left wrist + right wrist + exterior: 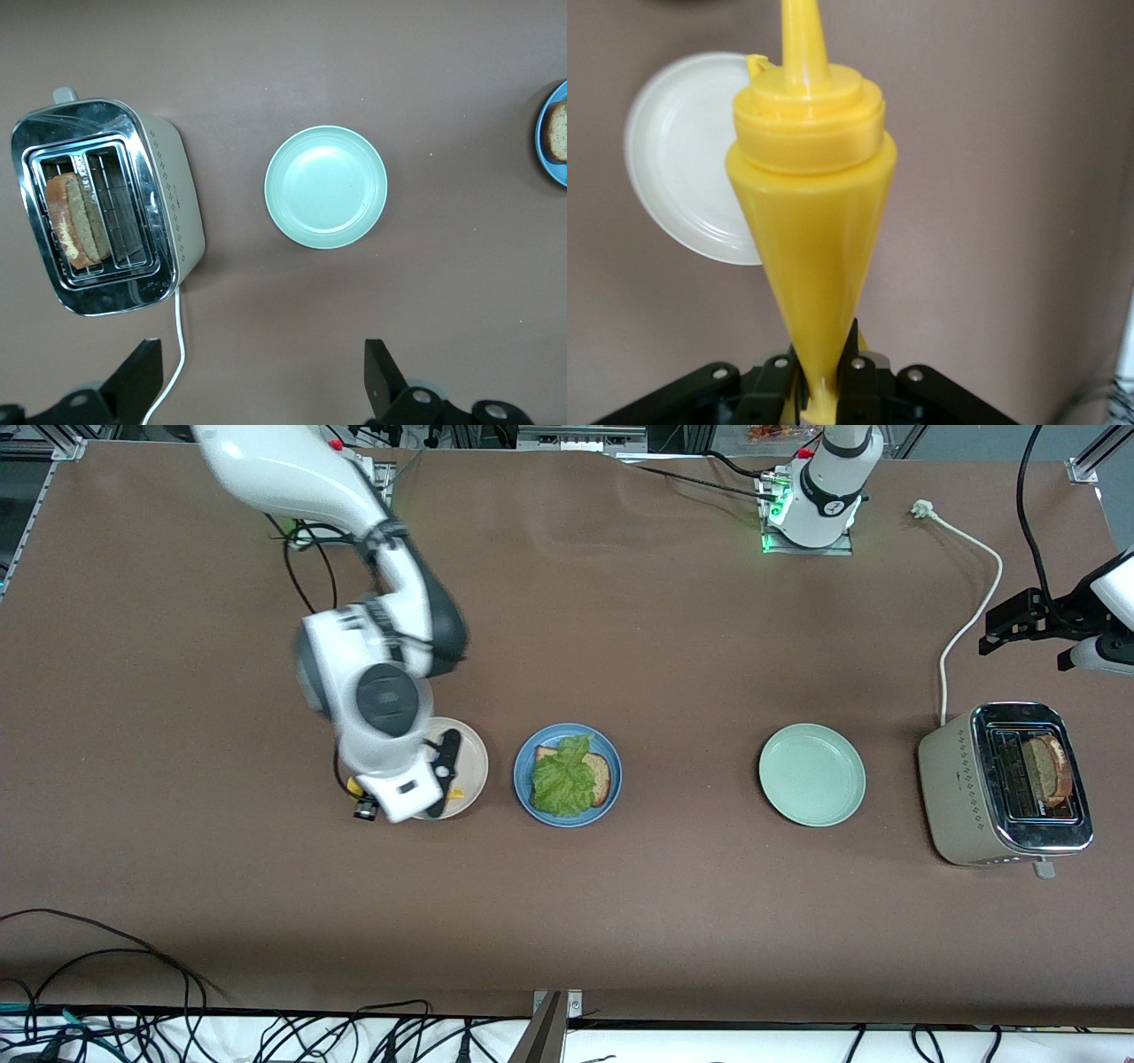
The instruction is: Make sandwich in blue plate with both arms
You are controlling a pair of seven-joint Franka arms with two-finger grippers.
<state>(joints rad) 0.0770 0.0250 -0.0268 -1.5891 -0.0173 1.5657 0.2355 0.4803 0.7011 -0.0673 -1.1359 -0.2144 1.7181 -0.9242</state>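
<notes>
The blue plate holds one toast slice with a crinkly green lettuce leaf on top. A second toast slice stands in the toaster. My right gripper is over the beige-white plate, shut on a yellow squeeze bottle. In the right wrist view the bottle fills the middle, held at its narrow end by the gripper. My left gripper is open and empty in the air near the toaster, its fingers wide apart.
A pale mint-green plate lies between the blue plate and the toaster, also in the left wrist view. The toaster's white cord runs toward the table's far edge. Loose cables lie along the table's near edge.
</notes>
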